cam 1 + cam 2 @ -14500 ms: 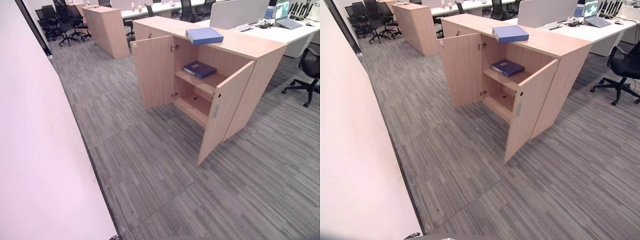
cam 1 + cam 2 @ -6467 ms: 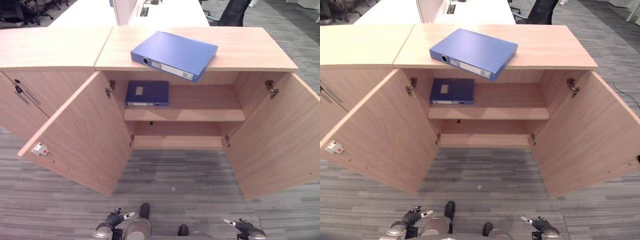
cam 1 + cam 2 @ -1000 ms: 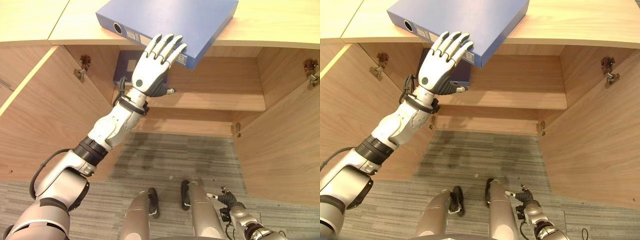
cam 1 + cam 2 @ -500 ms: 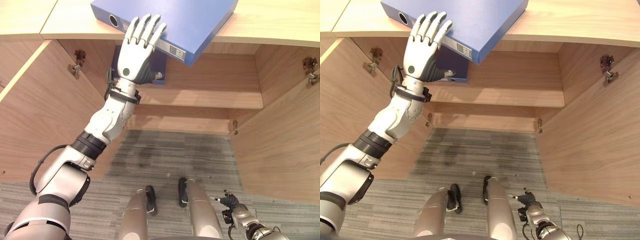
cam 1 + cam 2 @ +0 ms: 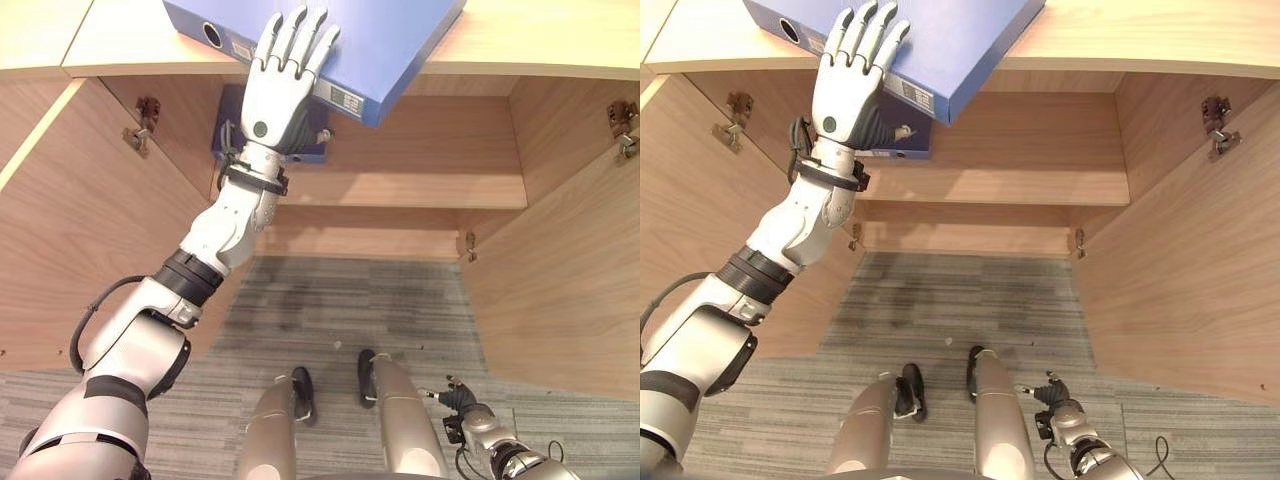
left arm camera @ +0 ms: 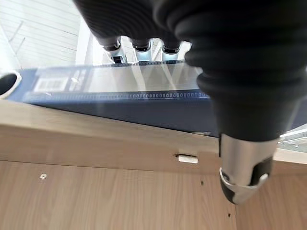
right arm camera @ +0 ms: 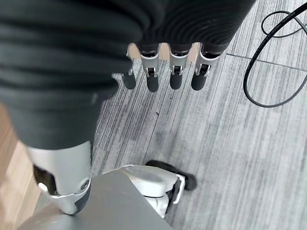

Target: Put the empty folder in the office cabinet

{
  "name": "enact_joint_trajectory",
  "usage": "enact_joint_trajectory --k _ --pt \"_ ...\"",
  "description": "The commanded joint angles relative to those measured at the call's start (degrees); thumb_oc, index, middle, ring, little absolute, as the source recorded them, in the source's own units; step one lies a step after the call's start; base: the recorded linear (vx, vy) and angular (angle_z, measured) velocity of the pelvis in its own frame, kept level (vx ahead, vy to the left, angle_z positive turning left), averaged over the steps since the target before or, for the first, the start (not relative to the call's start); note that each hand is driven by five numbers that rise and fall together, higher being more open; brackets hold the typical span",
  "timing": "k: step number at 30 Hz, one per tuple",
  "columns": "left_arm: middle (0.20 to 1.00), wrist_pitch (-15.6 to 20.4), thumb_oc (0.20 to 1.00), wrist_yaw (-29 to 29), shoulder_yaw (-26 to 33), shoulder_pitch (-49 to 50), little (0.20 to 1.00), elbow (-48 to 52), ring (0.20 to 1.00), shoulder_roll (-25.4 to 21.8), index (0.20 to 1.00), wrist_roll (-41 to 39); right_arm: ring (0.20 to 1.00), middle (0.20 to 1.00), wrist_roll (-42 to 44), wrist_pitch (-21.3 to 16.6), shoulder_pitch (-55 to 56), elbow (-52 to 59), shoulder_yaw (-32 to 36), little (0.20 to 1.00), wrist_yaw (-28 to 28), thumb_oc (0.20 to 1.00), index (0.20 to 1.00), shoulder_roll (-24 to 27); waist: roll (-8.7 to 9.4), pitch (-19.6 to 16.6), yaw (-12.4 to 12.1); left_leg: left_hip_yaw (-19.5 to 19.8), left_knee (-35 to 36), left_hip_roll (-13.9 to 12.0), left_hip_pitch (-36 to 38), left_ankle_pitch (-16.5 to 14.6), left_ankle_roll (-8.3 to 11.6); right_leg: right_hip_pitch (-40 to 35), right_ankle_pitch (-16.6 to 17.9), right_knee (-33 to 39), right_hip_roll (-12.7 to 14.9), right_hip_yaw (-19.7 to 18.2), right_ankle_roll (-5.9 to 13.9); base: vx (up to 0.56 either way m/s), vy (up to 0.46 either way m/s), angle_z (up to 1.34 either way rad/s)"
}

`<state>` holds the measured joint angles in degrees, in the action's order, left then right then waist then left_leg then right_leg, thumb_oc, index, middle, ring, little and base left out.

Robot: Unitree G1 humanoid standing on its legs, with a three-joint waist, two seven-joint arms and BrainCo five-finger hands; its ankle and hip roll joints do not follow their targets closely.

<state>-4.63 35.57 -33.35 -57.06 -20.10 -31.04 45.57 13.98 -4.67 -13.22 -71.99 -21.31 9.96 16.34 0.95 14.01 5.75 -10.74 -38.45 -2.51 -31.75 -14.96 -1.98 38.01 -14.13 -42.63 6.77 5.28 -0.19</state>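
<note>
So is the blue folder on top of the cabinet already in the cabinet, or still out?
Out. The blue folder lies flat on the cabinet top, its corner overhanging, the left hand reaching it.

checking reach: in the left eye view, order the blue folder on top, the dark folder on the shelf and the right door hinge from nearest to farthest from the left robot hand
1. Blue folder, under the left robot hand fingers.
2. Dark folder, on the shelf behind the wrist.
3. Right door hinge, far right.

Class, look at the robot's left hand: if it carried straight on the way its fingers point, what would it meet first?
The left hand points up at the blue folder overhanging the cabinet top; its open fingers seem already at the spine.
</note>
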Motion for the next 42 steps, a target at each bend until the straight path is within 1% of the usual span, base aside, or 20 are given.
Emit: enact_joint_trajectory --k 1,10,13,18,25,30,34,42 --pt "1.0 -0.8 1.0 1.4 1.9 -5.3 1.0 -0.5 1.0 1.2 1.0 2.4 1.0 1.0 -0.8 -0.4 0.5 -1.1 -1.1 1.0 0.9 1.0 1.0 0.6 -0.26 -1.5 0.3 3.1 3.3 -0.7 -4.0 3.6 -0.11 -5.6 -3.2 0.9 2.3 -0.7 1.82 0.0 0.0 0.0" --pt "1.0 -1.3 1.0 1.0 -0.1 -8.3 1.0 -1.9 1.0 2.1 1.0 3.3 1.0 1.0 -0.7 -0.3 0.0 -1.4 -1.2 1.0 1.0 1.0 1.0 0.8 -0.44 -1.5 0.5 2.9 3.0 -0.7 -4.2 3.5 -0.28 -5.2 -3.1 0.5 2.3 -0.9 1.84 0.0 0.0 0.0" --pt "1.0 -1.7 1.0 1.6 0.0 -8.8 1.0 -1.8 1.0 2.2 1.0 3.4 1.0 1.0 -0.7 -0.3 0.0 -1.6 -1.3 1.0 1.1 1.0 1.0 0.7 -0.48 -1.5 0.6 2.9 2.6 -0.8 -4.4 3.3 -0.34 -5.0 -3.3 0.1 2.2 -1.0 1.81 0.0 0.0 0.0" --pt "1.0 -2.7 1.0 4.0 1.4 -9.8 1.0 0.3 1.0 3.2 1.0 4.1 1.0 1.0 -0.9 -0.2 -0.2 -2.2 -1.7 1.0 1.4 1.0 1.0 0.4 -0.44 -1.7 0.6 2.7 1.6 -0.9 -4.3 2.8 -0.43 -5.2 -3.8 -0.4 2.1 -1.3 1.71 0.01 0.0 0.0" --pt "1.0 -3.3 1.0 5.3 2.0 -12.0 1.0 3.7 1.0 4.3 1.0 5.9 1.0 1.0 -1.6 -0.1 -1.0 -2.8 -2.2 1.0 1.8 1.0 1.0 0.1 -0.52 -2.1 0.6 2.6 2.5 -0.9 -3.6 2.7 -0.44 -5.9 -3.3 0.5 2.1 -1.5 2.05 0.0 0.0 0.0" --pt "1.0 -3.4 1.0 5.0 0.8 -13.7 1.0 3.2 1.0 5.2 1.0 6.6 1.0 1.0 -1.7 -0.1 -1.8 -2.9 -2.8 1.0 1.7 1.0 1.0 -0.2 -0.64 -2.2 0.9 2.5 2.5 -0.8 -3.7 2.7 -0.43 -5.7 -3.2 0.6 2.1 -1.6 2.19 0.0 0.0 0.0" --pt "1.0 -3.5 1.0 3.6 -0.5 -14.6 1.0 1.8 1.0 5.5 1.0 6.9 1.0 1.0 -1.7 -0.1 -2.0 -3.0 -2.9 1.0 1.6 1.0 1.0 -0.1 -0.85 -2.1 1.0 2.5 2.1 -0.9 -4.0 2.6 -0.56 -5.4 -3.4 0.4 2.1 -1.7 2.11 0.0 0.0 0.0" --pt "1.0 -3.0 1.0 2.5 -1.3 -14.6 1.0 0.7 1.0 5.4 1.0 6.7 1.0 1.0 -1.8 0.0 -1.8 -3.1 -2.6 1.0 1.4 1.0 1.0 0.1 -0.88 -1.9 1.1 2.5 1.4 -1.0 -4.5 2.4 -0.63 -4.9 -3.6 -0.2 2.2 -1.8 1.98 0.0 0.001 -0.01"
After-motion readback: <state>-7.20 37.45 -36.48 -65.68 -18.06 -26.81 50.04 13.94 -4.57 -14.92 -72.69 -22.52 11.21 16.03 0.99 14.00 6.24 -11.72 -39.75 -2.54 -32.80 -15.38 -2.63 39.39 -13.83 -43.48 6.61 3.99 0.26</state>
